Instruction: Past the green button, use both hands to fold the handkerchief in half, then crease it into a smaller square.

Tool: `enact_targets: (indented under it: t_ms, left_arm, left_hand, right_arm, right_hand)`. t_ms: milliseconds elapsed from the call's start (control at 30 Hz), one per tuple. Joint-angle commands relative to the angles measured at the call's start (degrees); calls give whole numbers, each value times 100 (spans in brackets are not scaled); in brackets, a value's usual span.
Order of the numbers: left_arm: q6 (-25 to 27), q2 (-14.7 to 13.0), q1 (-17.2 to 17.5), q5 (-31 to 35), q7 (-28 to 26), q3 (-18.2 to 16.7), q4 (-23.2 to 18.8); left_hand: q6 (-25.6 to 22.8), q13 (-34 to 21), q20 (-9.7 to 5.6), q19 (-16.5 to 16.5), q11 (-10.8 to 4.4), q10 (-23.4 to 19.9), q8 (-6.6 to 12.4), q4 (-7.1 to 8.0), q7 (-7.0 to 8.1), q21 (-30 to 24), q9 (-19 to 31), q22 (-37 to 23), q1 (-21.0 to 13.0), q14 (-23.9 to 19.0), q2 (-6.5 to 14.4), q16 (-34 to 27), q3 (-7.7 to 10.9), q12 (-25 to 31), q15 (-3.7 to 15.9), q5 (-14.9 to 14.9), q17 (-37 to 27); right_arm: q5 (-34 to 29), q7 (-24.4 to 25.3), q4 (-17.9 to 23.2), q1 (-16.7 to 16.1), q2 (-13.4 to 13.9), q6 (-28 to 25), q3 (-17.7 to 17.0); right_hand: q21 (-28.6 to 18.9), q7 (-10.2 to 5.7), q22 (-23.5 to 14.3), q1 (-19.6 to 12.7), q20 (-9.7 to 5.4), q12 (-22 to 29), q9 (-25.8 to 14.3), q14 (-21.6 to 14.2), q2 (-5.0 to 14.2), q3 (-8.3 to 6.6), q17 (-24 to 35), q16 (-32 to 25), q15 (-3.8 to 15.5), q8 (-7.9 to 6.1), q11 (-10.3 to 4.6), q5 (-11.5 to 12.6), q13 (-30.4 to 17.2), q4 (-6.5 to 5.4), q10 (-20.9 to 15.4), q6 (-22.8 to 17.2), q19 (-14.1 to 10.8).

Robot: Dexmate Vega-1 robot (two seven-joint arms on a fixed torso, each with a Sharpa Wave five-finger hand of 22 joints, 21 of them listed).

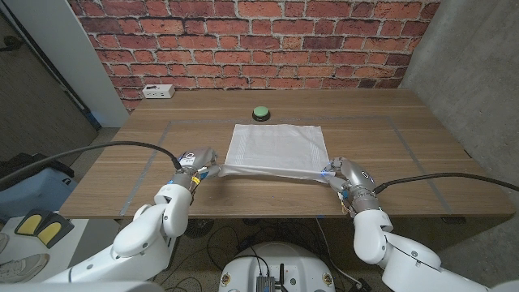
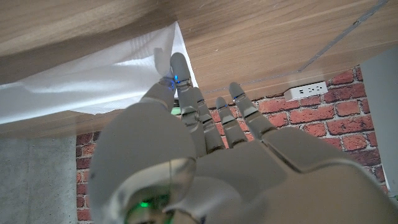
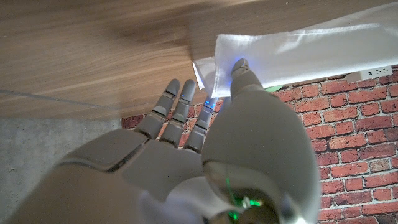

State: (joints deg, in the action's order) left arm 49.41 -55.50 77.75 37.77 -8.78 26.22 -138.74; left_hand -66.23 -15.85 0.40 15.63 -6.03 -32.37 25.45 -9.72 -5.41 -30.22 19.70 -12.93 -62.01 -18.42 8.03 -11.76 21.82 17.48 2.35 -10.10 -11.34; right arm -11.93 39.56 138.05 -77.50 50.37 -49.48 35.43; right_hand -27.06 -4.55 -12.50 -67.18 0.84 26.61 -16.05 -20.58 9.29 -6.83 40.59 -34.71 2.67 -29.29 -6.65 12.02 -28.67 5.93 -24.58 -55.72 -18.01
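Handkerchief (image 1: 277,151) on counter (image 1: 405,154) before green button (image 1: 260,113), near corners pinched and lifted by left hand (image 1: 195,167) and right hand (image 1: 342,174) fingers. Risk: uneven lift skews fold; thin pinch may slip.

1. Your white handkerchief (image 1: 276,151) lies spread on the wooden table, just on the near side of the green button (image 1: 260,113), its far edge close to the button but apart from it.
2. Its far part rests flat; the near edge is lifted off the table and sags between its two near corners.
3. The cloth is thin and faintly creased, unfolded, in a single layer as far as you can see.
4. The green button is round, on a dark base, and stands at the table's far middle.
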Motion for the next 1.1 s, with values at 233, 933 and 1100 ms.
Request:
enact_targets:
  t_ms: [233, 933, 1100]
  left_arm:
    - [-1132, -231, 629, -851, -1205, -739, -15]
    - [-839, -471, 177, -668, -416, -467, -10]
    - [-532, -630, -193, -460, 94, -86, -29]
  left_hand:
    - [-103, 67, -10, -150, 177, 611, 195, -20, -38, -78, 208, 14, -80, 333, -202, 119, 181, -345, 262, -94, -4]
    - [672, 252, 234, -502, 204, 1003, -379, 350, 97, -54, -134, 92, 1001, 699, -781, 91, -293, -533, 18, -64, 14]
    - [1305, 304, 331, -694, 285, 1446, -909, 417, 348, 16, -423, 122, 1456, 1082, -1109, 129, -644, -599, -191, -230, 29]
  right_arm:
    - [-475, 100, 176, -400, -29, 359, -317]
    - [-877, -440, 175, -132, -167, 318, -367]
    - [-895, -537, 131, -76, -201, 340, -375]
  right_hand:
    - [-41, 112, 55, 17, 105, -426, 237, 369, -66, -173, -426, 550, 420, 144, 17, -55, 230, 66, 457, -267, 81]
    - [-13, 116, 101, 54, 148, -679, 353, 680, -113, -278, -724, 955, 295, 204, 46, -65, 439, 131, 607, -328, 236]
    - [-14, 107, 107, 64, 145, -699, 364, 665, -110, -293, -757, 982, 293, 216, 45, -66, 467, 133, 593, -321, 241]
